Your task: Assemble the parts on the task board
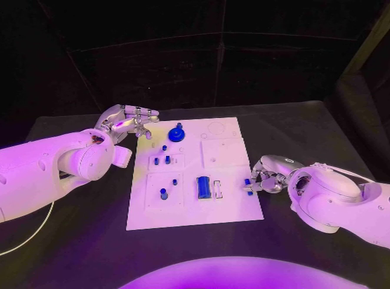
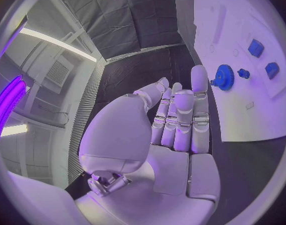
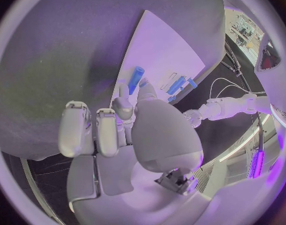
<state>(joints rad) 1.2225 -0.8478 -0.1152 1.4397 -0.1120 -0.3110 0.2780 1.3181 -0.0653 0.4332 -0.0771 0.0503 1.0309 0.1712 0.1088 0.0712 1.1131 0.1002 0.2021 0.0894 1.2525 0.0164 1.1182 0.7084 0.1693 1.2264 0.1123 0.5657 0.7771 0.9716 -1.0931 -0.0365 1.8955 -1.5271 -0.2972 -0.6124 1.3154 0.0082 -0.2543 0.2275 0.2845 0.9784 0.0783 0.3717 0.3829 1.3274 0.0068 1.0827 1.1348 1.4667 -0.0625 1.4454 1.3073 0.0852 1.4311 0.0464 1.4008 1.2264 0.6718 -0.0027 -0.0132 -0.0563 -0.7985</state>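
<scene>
Board [image 1: 229,158] white, rect.; parts [image 1: 202,187] blue, prob. plastic.

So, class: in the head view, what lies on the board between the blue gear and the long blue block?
Between the blue gear and the long blue block lie small blue pegs, seen in the head view.

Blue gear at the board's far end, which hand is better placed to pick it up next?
Left. The left hand hovers open beside the blue gear; the right hand is reaching for a small blue part at the board's near right edge.
</scene>
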